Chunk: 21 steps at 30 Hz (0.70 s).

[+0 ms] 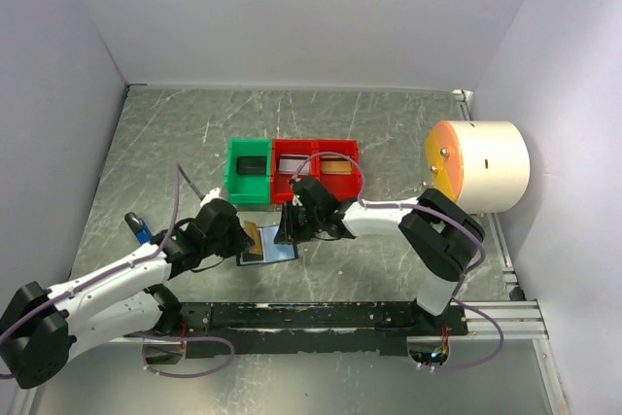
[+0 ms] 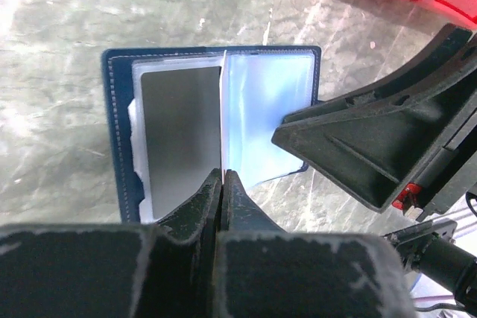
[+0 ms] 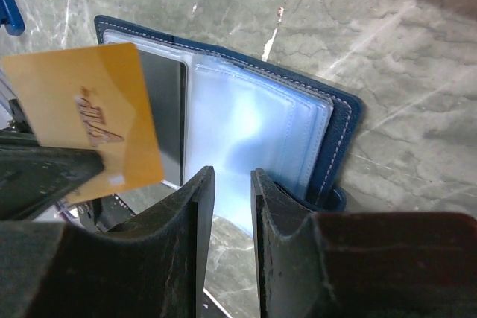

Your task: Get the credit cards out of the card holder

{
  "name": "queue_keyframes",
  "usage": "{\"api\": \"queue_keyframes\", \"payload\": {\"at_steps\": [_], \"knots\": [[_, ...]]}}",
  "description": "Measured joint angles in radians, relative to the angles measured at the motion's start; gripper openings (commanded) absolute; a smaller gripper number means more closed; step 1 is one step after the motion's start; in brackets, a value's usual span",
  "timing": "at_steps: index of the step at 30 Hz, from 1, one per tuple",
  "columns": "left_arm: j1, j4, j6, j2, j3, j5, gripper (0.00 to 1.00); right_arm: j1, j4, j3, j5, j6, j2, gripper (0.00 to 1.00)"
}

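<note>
The left tool (image 2: 222, 175) is clamped on a tan card (image 3: 82, 113) just above the open card holder (image 3: 344, 121), which the right tool (image 3: 227, 180), jaws slightly apart, seemingly pins beneath itself against the worktop (image 3: 417, 50).

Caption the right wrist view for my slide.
A tan card pinched in the left claw beside the open blue wallet.

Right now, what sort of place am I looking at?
Probably a robot lab test cell: plain white walls box in a marbled tabletop, left arm and right arm bolt to a rail, red bin and green bin sit mid-table.
</note>
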Motion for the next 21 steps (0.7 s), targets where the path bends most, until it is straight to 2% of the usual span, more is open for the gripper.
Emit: {"api": "queue_keyframes", "payload": {"at_steps": [7,13,21], "knots": [[0.0,-0.171,0.009,-0.077,0.085,-0.097,0.07,0.0,-0.021,-0.004,0.003,-0.018,-0.036,0.28],[0.0,-0.269,0.002,-0.168,0.127,-0.159,0.07,0.024,-0.018,0.072,-0.042,-0.032,-0.033,0.29],[0.0,-0.35,-0.018,-0.267,0.134,-0.219,0.07,0.086,0.048,0.167,-0.09,-0.023,0.095,0.3]]}}
